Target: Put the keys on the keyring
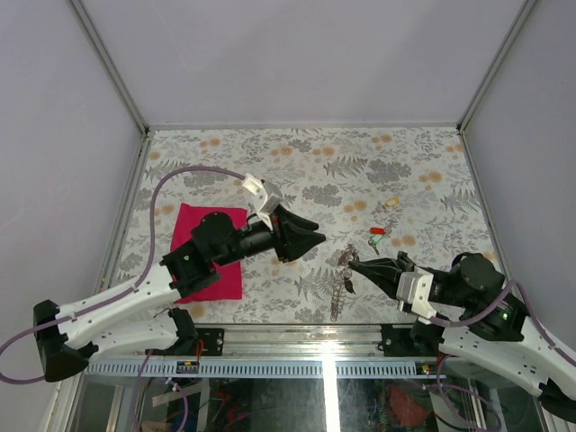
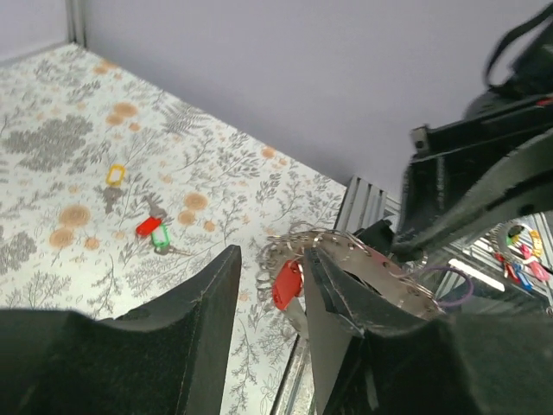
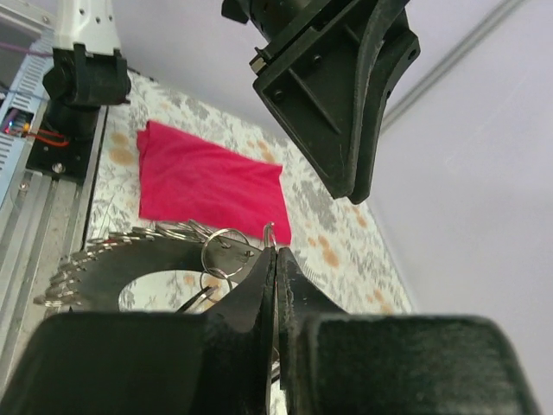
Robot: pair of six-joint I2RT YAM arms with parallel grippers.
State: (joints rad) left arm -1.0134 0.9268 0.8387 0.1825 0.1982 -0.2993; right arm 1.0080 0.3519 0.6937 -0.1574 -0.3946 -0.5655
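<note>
Keyring (image 1: 340,288) apparently pinched in clenched right claw (image 1: 352,264); left claw (image 1: 312,241) spread, just beside.

No writing, brand, number or sign can be read in any of the views. The coloured plastic heads of the small metal keys (image 2: 149,226) are seen too small for any marking on them to be made out.
</note>
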